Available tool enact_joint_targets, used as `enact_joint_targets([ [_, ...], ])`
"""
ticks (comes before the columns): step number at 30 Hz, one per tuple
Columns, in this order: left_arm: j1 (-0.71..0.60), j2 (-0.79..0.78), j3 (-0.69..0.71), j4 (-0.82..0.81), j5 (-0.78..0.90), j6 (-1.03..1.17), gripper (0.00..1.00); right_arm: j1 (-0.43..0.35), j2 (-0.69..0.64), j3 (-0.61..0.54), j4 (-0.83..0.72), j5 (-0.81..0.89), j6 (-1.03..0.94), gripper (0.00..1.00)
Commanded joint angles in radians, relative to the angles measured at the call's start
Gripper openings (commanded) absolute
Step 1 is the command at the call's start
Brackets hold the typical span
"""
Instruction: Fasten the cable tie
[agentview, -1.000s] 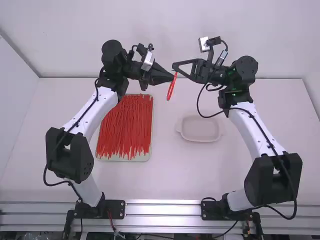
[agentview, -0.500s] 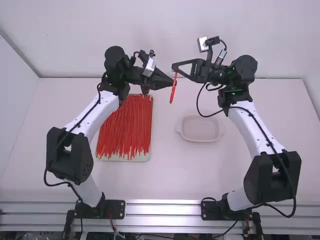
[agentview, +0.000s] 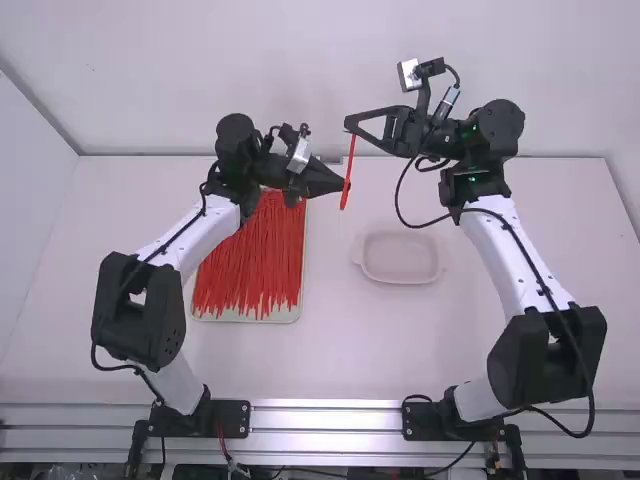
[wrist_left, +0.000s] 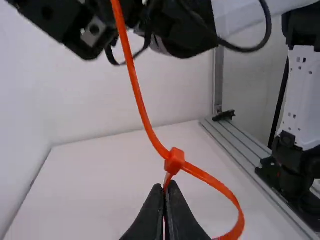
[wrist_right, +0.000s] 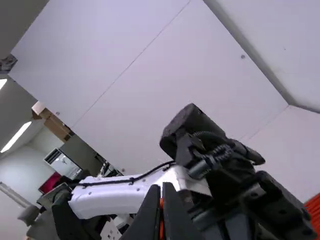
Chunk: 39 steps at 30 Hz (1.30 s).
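Since a second ago the cable tie (agentview: 346, 172) has swung upright, lifted above the table (agentview: 330, 330) between both arms; my right gripper (agentview: 351, 130) pinches its upper end; my left gripper (agentview: 338, 184) is clamped just beside its head (wrist_left: 174, 161); the tray of spare ties (agentview: 250, 260) lies beneath.

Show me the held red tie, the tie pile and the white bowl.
held red tie (wrist_left: 174, 161), left wrist view, square head.
tie pile (agentview: 255, 255), high view, its middle.
white bowl (agentview: 400, 258), high view, bare bottom.

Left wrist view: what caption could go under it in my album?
Left tool pinches a looped red cable tie below its head; right tool holds the tail above.
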Motion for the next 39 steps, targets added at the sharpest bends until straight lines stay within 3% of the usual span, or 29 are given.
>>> enact_joint_targets([
  [1, -0.010, 0.000, -0.051, -0.008, 0.034, 0.024, 0.02, -0.007, -0.017, 0.086, 0.025, 0.057, 0.031, 0.00],
  [17, -0.010, 0.000, -0.084, -0.010, 0.034, 0.040, 0.02, -0.007, -0.017, 0.118, 0.021, 0.052, 0.029, 0.00],
  [18, -0.010, 0.000, -0.085, 0.009, 0.034, 0.039, 0.02, -0.006, -0.017, 0.118, 0.021, 0.056, 0.032, 0.16],
  [19, -0.010, 0.000, -0.085, 0.011, 0.034, 0.039, 0.02, -0.006, -0.017, 0.118, 0.022, 0.057, 0.031, 0.23],
  [22, -0.010, 0.000, -0.085, 0.032, 0.034, 0.032, 0.02, -0.007, -0.017, 0.118, 0.025, 0.056, 0.031, 0.65],
  [23, -0.010, 0.000, -0.085, 0.036, 0.034, 0.024, 0.02, -0.007, -0.017, 0.118, 0.025, 0.054, 0.031, 0.98],
  [29, -0.002, 0.000, -0.084, 0.121, 0.034, -0.054, 0.02, -0.032, -0.017, 0.117, 0.007, 0.011, 0.030, 0.98],
  [39, 0.003, 0.000, -0.084, 0.307, 0.034, -0.211, 0.02, -0.041, -0.017, 0.117, -0.240, -0.076, -0.136, 0.98],
])
